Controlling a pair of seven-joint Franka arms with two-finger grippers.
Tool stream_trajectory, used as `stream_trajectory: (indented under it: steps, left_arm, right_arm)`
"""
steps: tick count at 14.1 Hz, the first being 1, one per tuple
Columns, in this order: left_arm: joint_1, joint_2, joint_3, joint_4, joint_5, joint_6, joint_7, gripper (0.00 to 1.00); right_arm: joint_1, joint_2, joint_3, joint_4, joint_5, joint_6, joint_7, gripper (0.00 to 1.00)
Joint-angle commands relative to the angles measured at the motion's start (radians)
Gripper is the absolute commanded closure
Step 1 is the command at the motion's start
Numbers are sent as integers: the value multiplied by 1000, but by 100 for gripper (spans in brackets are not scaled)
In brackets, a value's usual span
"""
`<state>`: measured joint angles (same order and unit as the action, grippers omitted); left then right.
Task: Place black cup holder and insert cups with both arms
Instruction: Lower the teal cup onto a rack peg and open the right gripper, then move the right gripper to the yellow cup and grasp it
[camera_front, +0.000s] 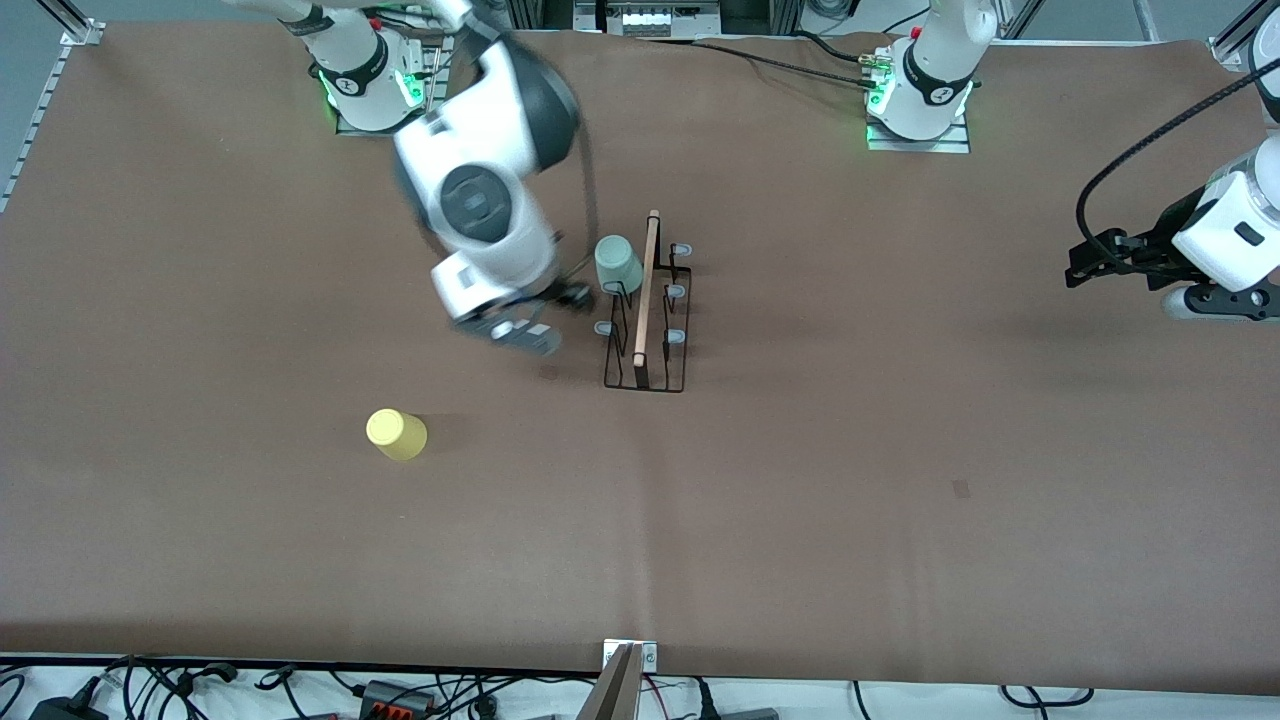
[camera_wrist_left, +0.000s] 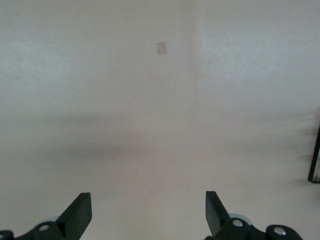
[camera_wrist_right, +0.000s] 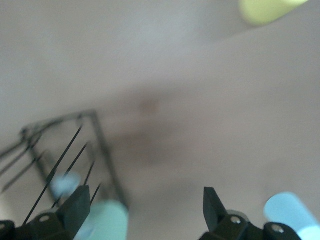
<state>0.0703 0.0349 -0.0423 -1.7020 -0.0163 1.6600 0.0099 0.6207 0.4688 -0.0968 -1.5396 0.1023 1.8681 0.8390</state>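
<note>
While the left arm (camera_front: 1225, 235) waits at its own end of the desk (camera_front: 900, 480), the right arm (camera_front: 480, 190) reaches from its base toward the desk's middle. The desk is covered in plain brown material.

The holder (camera_front: 647, 310) stands upright near the middle of the desk. Its wooden rod (camera_front: 646, 290) runs along the top of the black wire frame, with pale-tipped pegs on both sides.

The green cup (camera_front: 618, 263) sits upside down on a peg on the side of the holder that faces the right arm, at the end farther from the front camera. The yellow cup (camera_front: 396, 434) lies on the desk, nearer to the front camera than the holder and toward the right arm's end. In the right wrist view a blue cup (camera_wrist_right: 292, 212) shows at the frame edge; its place on the desk cannot be told.

The right end effector (camera_front: 525, 333) hangs over the desk just beside the holder, fingers (camera_wrist_right: 75, 207) apart and gripping nothing. The left end effector (camera_wrist_left: 148, 212) hangs over bare desk, fingers (camera_wrist_left: 80, 212) apart and empty.
</note>
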Motion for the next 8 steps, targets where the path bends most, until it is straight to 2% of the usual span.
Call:
stream_trajectory:
  steps: [1, 4, 8]
  left_arm:
    - [2, -15, 1, -8, -24, 7, -33, 0]
    - [3, -15, 9, -10, -22, 6, -114, 0]
    - [2, -20, 7, -8, -8, 1, -100, 0]
  right_arm:
    - [-119, 65, -1, 27, -22, 34, -56, 0]
    - [-261, 158, -1, 85, -16, 114, -254, 0]
    - [-337, 256, 2, 151, -10, 163, -472, 0]
